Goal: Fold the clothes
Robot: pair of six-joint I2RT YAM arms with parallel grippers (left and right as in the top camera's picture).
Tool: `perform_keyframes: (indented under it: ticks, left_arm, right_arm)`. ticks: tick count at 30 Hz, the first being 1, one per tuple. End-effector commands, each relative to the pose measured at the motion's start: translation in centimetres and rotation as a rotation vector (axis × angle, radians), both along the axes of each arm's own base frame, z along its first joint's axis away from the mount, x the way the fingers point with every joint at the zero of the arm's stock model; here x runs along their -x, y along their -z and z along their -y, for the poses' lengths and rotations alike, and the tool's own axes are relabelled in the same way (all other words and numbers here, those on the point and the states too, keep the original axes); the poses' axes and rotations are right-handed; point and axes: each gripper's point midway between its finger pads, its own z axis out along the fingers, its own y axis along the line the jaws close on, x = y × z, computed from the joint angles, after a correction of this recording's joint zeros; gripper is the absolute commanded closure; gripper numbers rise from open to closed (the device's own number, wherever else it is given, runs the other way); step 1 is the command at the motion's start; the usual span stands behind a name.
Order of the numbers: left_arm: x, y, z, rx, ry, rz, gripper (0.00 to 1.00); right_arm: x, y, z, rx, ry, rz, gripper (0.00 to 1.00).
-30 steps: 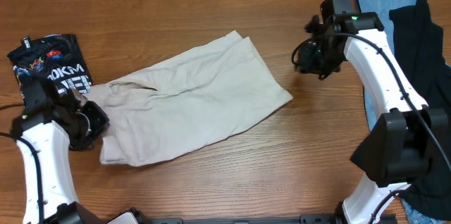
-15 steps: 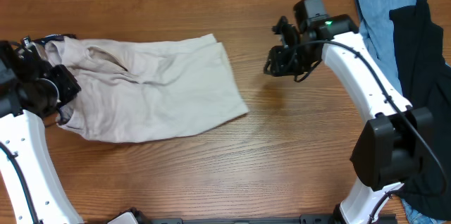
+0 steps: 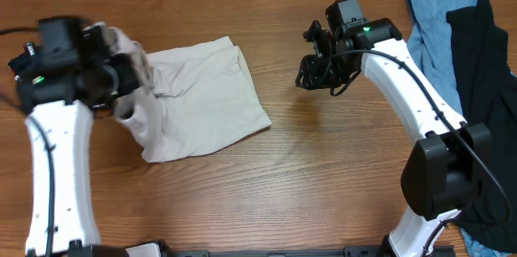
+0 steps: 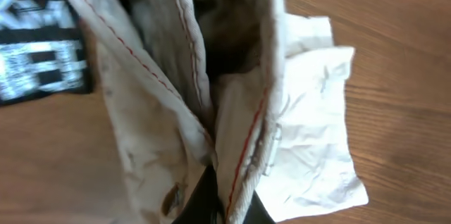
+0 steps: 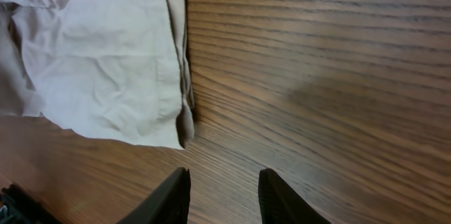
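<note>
Cream shorts [image 3: 202,103] sprawl across the left half of a wood-grain counter [image 3: 323,184], one end hoisted clear of the surface by the left arm [image 3: 52,144]. The left jaws are closed tight on the bunched waistband end, and the rest of the garment trails down and to the right to lie crumpled on the wood.

The left wrist camera looks down along the gathered cloth. Two folds edged in red stitching rise from the pinch point, and the gap between them is dark inside (what lies in that gap cannot be made out). A paler, creased panel of the shorts hangs off to the right. A black garment with white print [image 4: 35,48] lies on the counter at the upper left of that view.

The right arm [image 3: 412,79] reaches in from the near side, and the right jaws hang above bare wood, just right of the shorts and apart from them. They stand partly open with nothing between the two dark fingertips [image 5: 173,196]. The shorts' hem edge shows just beyond them.

A light blue garment [image 3: 432,14] and a black garment [image 3: 485,55] lie heaped together at the counter's right edge, the black one overlapping the blue.
</note>
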Motion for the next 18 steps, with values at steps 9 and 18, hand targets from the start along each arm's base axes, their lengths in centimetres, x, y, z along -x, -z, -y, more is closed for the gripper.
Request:
perform_keyframes:
  ticks: [9, 18]
  left_arm:
    - [-3.1, 4.8, 8.3, 0.030, 0.138, -0.101, 0.96]
    - [-4.5, 5.9, 16.1, 0.172, 0.321, -0.067, 0.96]
  right_arm:
    - [-0.1, 0.5, 0.9, 0.041, 0.050, -0.019, 0.66]
    - [-0.1, 0.5, 0.9, 0.039, 0.066, -0.027, 0.66]
